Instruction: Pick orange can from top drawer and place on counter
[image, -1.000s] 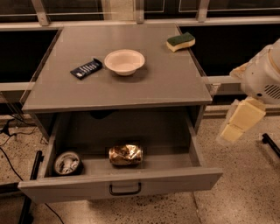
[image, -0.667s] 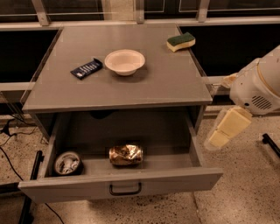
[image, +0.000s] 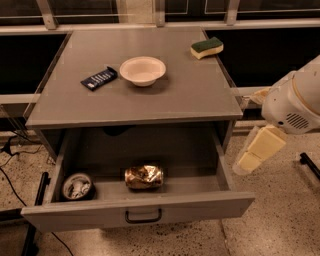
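The orange can (image: 144, 177) lay on its side in the open top drawer (image: 100, 214), well left of the gripper (image: 256, 151). The gripper hung just right of the drawer's side wall, below counter (image: 190, 95) level. It was open.

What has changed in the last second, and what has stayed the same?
The gripper has moved down and closer to the right side of the open top drawer; it holds nothing. The orange can lies in the drawer as before, and the bowl, sponge and dark packet on the counter have not moved.
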